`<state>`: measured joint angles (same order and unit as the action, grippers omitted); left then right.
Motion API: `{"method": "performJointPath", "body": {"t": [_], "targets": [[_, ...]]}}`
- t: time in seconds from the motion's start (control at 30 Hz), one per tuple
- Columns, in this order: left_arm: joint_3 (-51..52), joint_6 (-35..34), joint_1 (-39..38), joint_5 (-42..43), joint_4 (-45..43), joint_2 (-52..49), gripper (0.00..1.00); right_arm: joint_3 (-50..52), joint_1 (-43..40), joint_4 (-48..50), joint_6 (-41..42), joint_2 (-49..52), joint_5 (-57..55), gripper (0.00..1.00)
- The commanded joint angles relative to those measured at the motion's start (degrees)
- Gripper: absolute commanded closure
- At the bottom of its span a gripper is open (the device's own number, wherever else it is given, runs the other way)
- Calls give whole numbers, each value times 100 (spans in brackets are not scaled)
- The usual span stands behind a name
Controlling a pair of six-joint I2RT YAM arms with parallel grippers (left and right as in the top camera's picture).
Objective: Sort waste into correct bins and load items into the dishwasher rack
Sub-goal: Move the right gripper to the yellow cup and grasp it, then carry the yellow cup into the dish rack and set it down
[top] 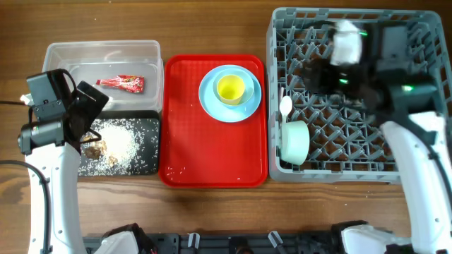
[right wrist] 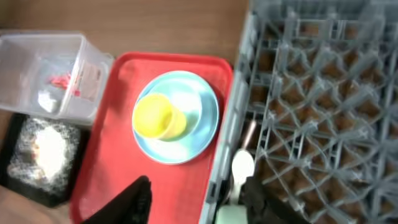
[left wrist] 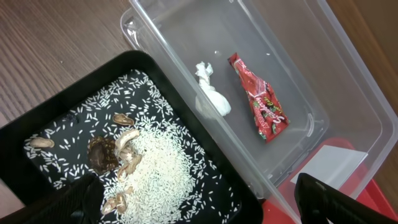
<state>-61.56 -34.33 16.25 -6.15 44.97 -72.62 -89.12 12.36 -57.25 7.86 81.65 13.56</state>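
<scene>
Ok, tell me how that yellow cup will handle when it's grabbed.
The yellow cup looks like plastic, so it is probably light and stiff. Its smooth round wall may slip in a grip. Standing loose on the blue dish, it could tip or slide if nudged.

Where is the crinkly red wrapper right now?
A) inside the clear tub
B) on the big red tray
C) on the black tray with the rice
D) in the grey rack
A: the red wrapper lies on the floor of the clear tub, beside the small white scrap.
</scene>
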Motion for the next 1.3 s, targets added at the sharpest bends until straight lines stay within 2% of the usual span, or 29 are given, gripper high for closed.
{"method": "performJointPath", "body": {"t": [0.0,0.03,0.17,0.3,0.4,0.47,0.63,0.73,0.8,0.83,1.03,1.13,1.27], "targets": [[-48,92,28,-17,-13,57,0,-1394,1445,-22,-201,1108,-1268,48],[-48,90,28,-17,-13,57,0,-1661,1731,50,-339,1606,-1266,48],[-48,90,28,-17,-13,57,0,-1679,2253,544,-485,3021,-1268,52],[-48,90,28,-17,-13,57,0,-1661,2400,691,-461,3891,-1268,55],[-48,90,28,-17,-13,57,0,-1626,2400,564,-435,4138,-1266,60],[-48,92,28,-17,-13,57,0,-1556,2400,472,-422,4194,-1268,71],[-48,92,28,-17,-13,57,0,-1154,2400,352,-275,4194,-1266,73],[-48,90,28,-17,-13,57,0,-1137,2400,378,-278,4190,-1266,83],[-48,92,28,-17,-13,57,0,-1272,2400,315,-323,4188,-1263,96],[-48,90,28,-17,-13,57,0,-1456,2400,234,-319,4157,-1220,96],[-48,92,28,-17,-13,57,0,-2000,1961,186,-278,2879,260,96],[-48,92,28,-17,-13,57,0,-2000,1172,-33,-391,2339,1095,96],[-48,90,28,-17,-13,57,0,-1733,-693,-407,-1523,2396,4192,96]]}}
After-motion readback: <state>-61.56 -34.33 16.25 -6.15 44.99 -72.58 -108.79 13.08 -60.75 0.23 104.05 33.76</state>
